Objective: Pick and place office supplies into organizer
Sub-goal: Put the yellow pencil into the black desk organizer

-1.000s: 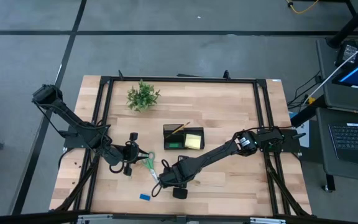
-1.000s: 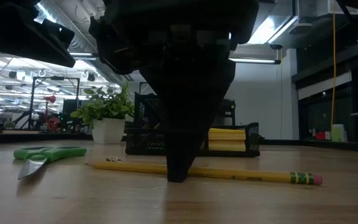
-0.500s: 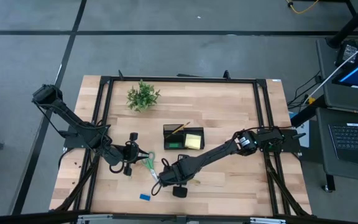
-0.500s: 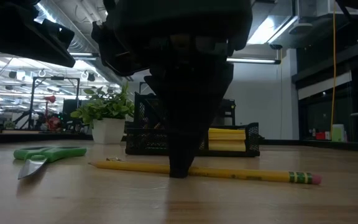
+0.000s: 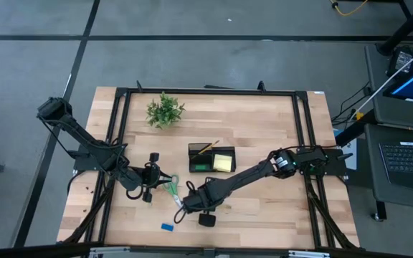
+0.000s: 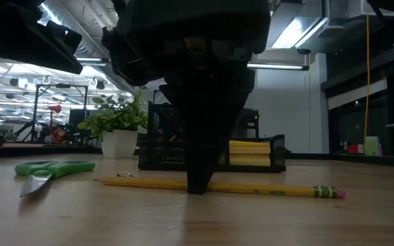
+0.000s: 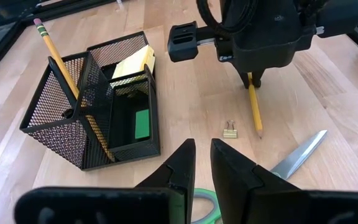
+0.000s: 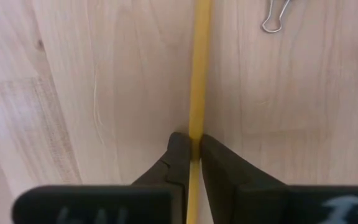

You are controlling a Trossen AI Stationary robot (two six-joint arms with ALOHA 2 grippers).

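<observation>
Lying flat on the table (image 5: 264,136), long yellow pencil (image 6: 265,190), pink rubber end to the right in the low view, sharp tip to the left. Pinched by right hand (image 8: 190,147), fingers closed on it mid-length. Near side of black mesh organizer (image 7: 98,102), just apart from it. Small gold clip (image 7: 230,130) beside the tip, seen from the wrists and in the low view. Left hand (image 7: 202,155) nearly shut, holding nothing, over green scissors (image 6: 46,169).
</observation>
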